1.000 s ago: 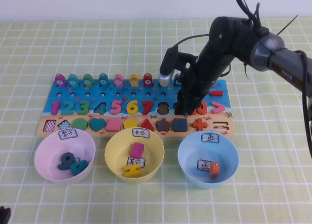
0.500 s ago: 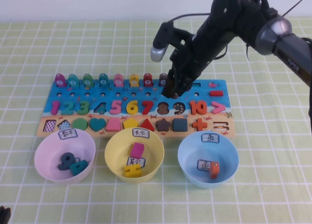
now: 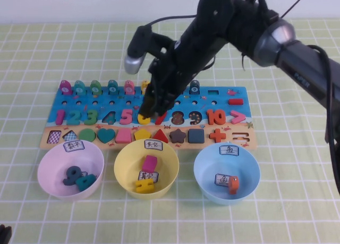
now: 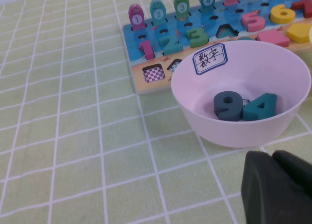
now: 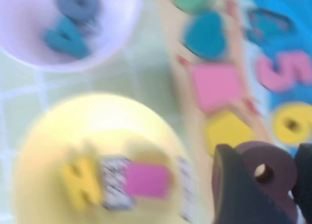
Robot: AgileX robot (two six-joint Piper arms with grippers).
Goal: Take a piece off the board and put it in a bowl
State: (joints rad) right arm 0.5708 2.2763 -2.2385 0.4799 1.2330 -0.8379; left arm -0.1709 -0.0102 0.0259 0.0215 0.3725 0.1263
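Right tool [image 3: 151,107] clamped, hanging midair; left tool [image 4: 278,185] parked midair too.

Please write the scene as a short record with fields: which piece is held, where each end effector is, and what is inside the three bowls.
held piece: dark brownish-purple 8, off the board
right end effector: shut on the 8, above the board's 6 and 7
left end effector: near the pink bowl, at the table's near left corner
pink bowl: grey-blue 9, teal 4
yellow bowl: pink block, yellow piece
light blue bowl: orange piece
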